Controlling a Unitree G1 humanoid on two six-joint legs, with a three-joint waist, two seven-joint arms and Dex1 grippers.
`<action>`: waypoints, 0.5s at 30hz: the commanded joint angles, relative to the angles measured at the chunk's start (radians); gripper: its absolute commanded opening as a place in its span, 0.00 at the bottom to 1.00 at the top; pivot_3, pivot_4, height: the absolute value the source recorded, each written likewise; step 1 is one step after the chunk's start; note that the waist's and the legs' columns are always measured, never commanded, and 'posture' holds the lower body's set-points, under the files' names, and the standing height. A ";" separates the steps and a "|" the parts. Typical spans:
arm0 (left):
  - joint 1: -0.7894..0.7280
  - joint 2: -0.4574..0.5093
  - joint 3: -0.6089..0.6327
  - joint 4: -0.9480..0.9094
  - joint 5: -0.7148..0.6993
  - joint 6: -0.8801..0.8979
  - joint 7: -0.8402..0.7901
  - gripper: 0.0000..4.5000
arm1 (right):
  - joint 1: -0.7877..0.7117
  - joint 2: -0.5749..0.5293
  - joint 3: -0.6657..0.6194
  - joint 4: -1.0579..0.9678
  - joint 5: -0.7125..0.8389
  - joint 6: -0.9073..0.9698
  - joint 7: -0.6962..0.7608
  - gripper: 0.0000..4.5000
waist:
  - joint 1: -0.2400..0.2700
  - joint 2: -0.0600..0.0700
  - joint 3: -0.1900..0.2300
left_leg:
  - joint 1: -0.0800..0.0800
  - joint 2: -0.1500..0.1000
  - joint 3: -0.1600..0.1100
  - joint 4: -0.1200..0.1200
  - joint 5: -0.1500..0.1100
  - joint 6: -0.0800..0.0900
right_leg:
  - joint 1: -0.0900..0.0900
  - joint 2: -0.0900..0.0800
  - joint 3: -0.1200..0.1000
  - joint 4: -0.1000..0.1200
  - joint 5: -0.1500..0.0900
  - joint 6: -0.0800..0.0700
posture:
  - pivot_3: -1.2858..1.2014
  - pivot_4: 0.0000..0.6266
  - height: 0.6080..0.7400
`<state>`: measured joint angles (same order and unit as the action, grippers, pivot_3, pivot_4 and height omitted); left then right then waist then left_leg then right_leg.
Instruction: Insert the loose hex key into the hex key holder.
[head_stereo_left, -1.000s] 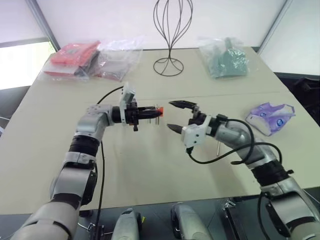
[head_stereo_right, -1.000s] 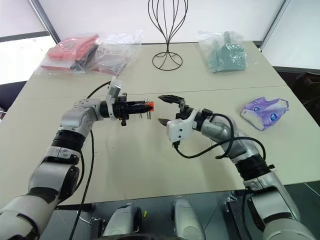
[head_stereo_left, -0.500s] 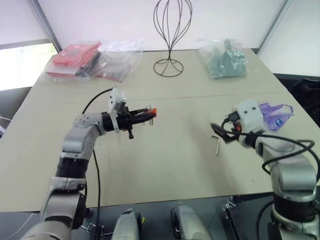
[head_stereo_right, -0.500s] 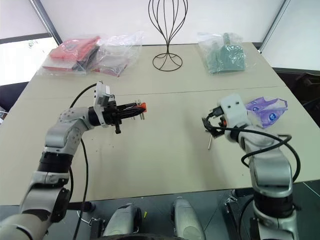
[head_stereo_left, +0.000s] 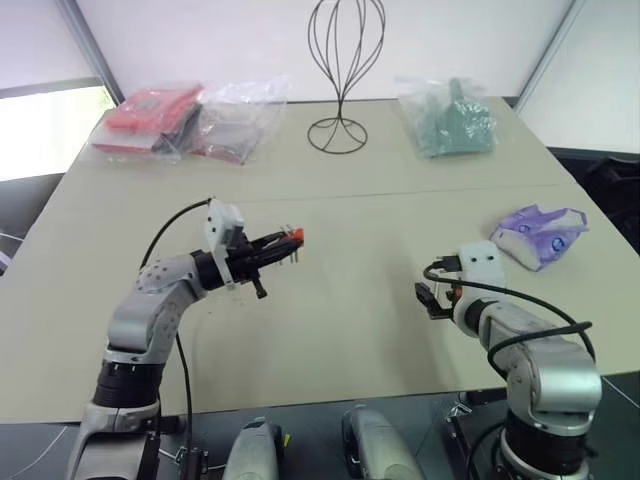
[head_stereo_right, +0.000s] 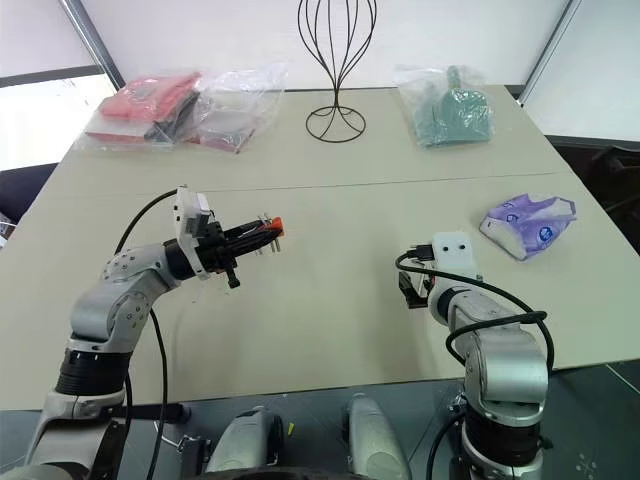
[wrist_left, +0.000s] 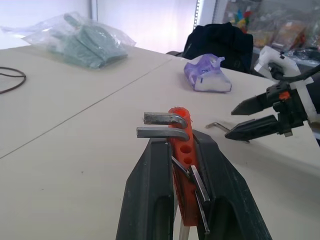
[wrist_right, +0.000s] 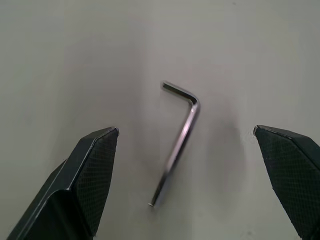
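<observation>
The orange hex key holder (head_stereo_left: 291, 237), with short grey keys sticking out, is clamped between the black fingers of my left gripper (head_stereo_left: 276, 243), which hangs above the table left of centre. The left wrist view has the holder (wrist_left: 181, 145) upright between the fingers. The loose hex key (wrist_right: 180, 137), a thin L-shaped rod, lies flat on the table. My right gripper (wrist_right: 185, 131) points down over it, open, one finger on each side, touching nothing. In the head views that gripper (head_stereo_left: 428, 298) covers only part of the key. From the left wrist, the key (wrist_left: 220, 126) lies beside the right fingertips (wrist_left: 237, 107).
A purple packet (head_stereo_left: 540, 235) lies on the table to the right of my right arm. At the far side stand a black wire stand (head_stereo_left: 340, 80), a green bag (head_stereo_left: 455, 120) and red packets in clear bags (head_stereo_left: 160, 115). The table's near edge (head_stereo_left: 330, 395) runs below both arms.
My right gripper pulled away from the holder, swung right and came down over the loose key, staying open. My left gripper drew back toward me and to the left with the holder.
</observation>
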<state>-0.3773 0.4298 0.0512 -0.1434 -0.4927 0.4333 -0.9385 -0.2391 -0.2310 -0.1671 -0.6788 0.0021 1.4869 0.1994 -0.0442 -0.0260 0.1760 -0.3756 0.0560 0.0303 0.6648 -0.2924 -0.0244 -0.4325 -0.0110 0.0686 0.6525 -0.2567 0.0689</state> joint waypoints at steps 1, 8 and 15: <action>0.008 -0.007 -0.011 -0.054 -0.012 -0.014 0.019 0.00 | -0.022 -0.008 0.003 0.014 0.003 -0.045 -0.020 1.00 | -0.002 0.000 0.000 | 0.000 0.000 0.000 0.000 0.000 0.000 | 0.000 0.000 0.000 0.000 0.000 0.001 | 0.52 0.24 1.00; 0.048 -0.021 -0.018 -0.085 -0.006 -0.031 0.067 0.00 | -0.065 0.019 0.058 0.161 0.017 -0.116 -0.040 1.00 | -0.007 0.000 0.000 | 0.000 0.000 0.000 -0.002 0.000 0.000 | 0.000 0.000 0.000 -0.001 0.001 0.003 | 0.52 0.24 1.00; 0.076 -0.022 -0.013 -0.106 -0.006 -0.044 0.102 0.00 | -0.055 0.026 0.061 0.191 0.043 -0.055 -0.033 0.61 | -0.007 0.000 0.000 | 0.000 0.000 -0.001 -0.002 0.000 0.000 | 0.000 0.000 0.000 -0.001 0.001 0.003 | 0.52 0.24 1.00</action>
<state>-0.3065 0.4086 0.0215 -0.2112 -0.4913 0.4163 -0.8437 -0.3112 -0.2103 -0.1108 -0.5215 0.0366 1.4028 0.1679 -0.0509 -0.0265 0.1759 -0.3752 0.0561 0.0295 0.6632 -0.2925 -0.0244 -0.4322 -0.0106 0.0686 0.6509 -0.2555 0.0714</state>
